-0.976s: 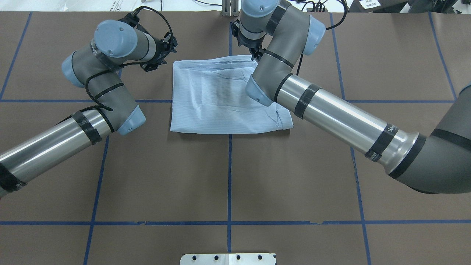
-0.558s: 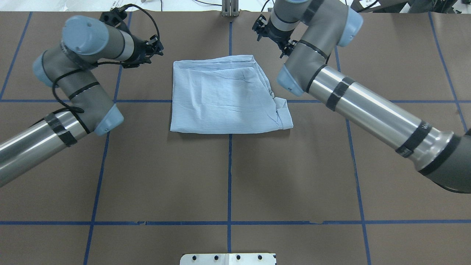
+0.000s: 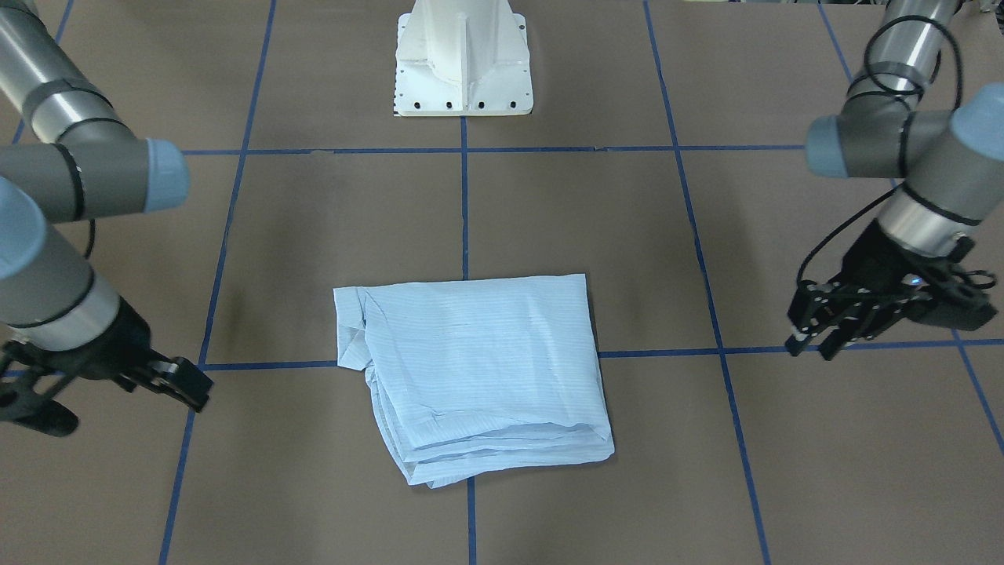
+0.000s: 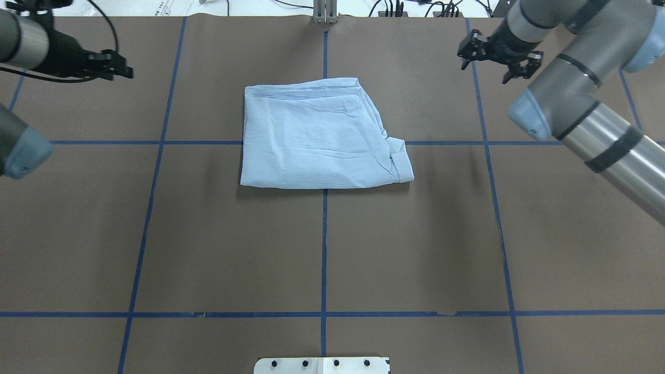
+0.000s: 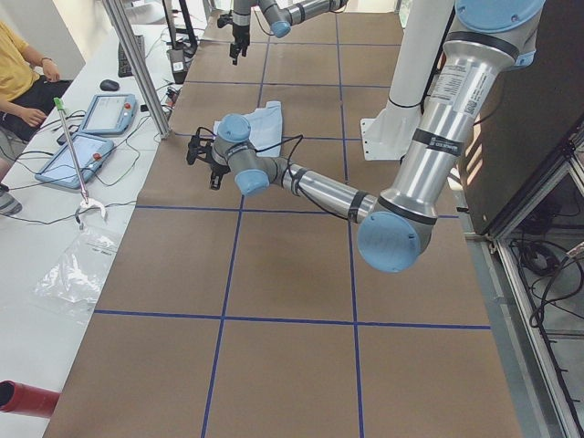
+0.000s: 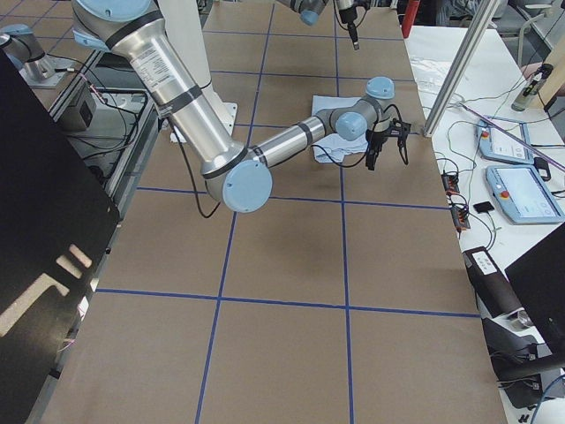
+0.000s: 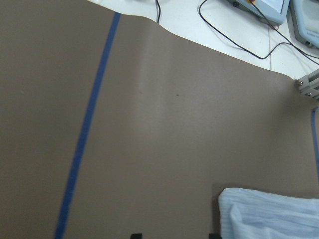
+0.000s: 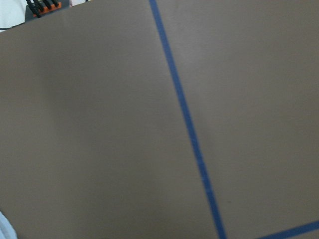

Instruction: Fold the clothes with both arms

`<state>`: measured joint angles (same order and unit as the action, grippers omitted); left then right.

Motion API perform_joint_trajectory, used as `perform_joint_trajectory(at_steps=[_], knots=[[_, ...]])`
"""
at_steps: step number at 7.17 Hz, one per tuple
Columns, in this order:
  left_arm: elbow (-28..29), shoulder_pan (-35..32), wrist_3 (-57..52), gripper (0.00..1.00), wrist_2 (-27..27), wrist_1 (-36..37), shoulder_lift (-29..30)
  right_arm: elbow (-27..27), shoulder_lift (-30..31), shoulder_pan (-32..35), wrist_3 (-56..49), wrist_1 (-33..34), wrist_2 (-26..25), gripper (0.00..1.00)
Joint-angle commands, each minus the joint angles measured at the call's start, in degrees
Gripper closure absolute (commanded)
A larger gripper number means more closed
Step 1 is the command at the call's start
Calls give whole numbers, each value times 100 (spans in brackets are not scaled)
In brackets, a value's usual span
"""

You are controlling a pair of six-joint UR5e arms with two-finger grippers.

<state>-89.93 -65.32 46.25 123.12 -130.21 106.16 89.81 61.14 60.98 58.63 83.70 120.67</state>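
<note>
The light blue pinstriped shirt (image 4: 317, 135) lies folded into a rough rectangle on the brown table, far of centre; it also shows in the front view (image 3: 478, 369) and at the lower right of the left wrist view (image 7: 271, 214). My left gripper (image 4: 123, 70) is open and empty, well to the shirt's left, above the table (image 3: 812, 345). My right gripper (image 4: 488, 65) is open and empty, well to the shirt's right (image 3: 125, 408). Neither gripper touches the cloth. Collar, buttons and label are hidden in the folds.
Blue tape lines (image 4: 323, 249) divide the brown table cover into squares. The white pedestal base (image 3: 463, 59) stands at the near edge. An aluminium post (image 4: 324, 13) and cables sit at the far edge. Tablets (image 5: 100, 114) and an operator (image 5: 18, 78) are beyond it.
Both arms have swung outward from the shirt's far corners, the left to the left and the right to the right. The shirt lies still and folded.
</note>
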Motion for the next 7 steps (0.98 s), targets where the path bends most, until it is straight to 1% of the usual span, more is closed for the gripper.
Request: perform_joint_trajectory(at_steps=[1, 2, 3, 4, 5, 6, 7], knots=[[-147, -1013, -2689, 37, 353, 466, -630, 1246, 871, 631, -2110, 1353, 166, 0], [-165, -1479, -3736, 0, 362, 1027, -649, 1258, 1230, 1008, -2876, 1359, 437, 0], [-174, -1883, -4373, 0, 362, 1477, -649, 1240, 1573, 1334, -3502, 1342, 762, 0], [-217, -2140, -4553, 0, 405, 1821, -658, 1188, 1916, 1529, -4204, 1342, 835, 0], [-235, -2177, -4668, 0, 684, 1989, -762, 1092, 2085, 1827, -4872, 1342, 940, 0], [-374, -2178, -4669, 0, 826, 2008, -972, 1047, 2312, 2056, -5340, 1342, 1141, 0], [-385, -2178, -4669, 0, 827, 2000, -1079, 1030, 2376, 2223, -5597, 1342, 1160, 0]])
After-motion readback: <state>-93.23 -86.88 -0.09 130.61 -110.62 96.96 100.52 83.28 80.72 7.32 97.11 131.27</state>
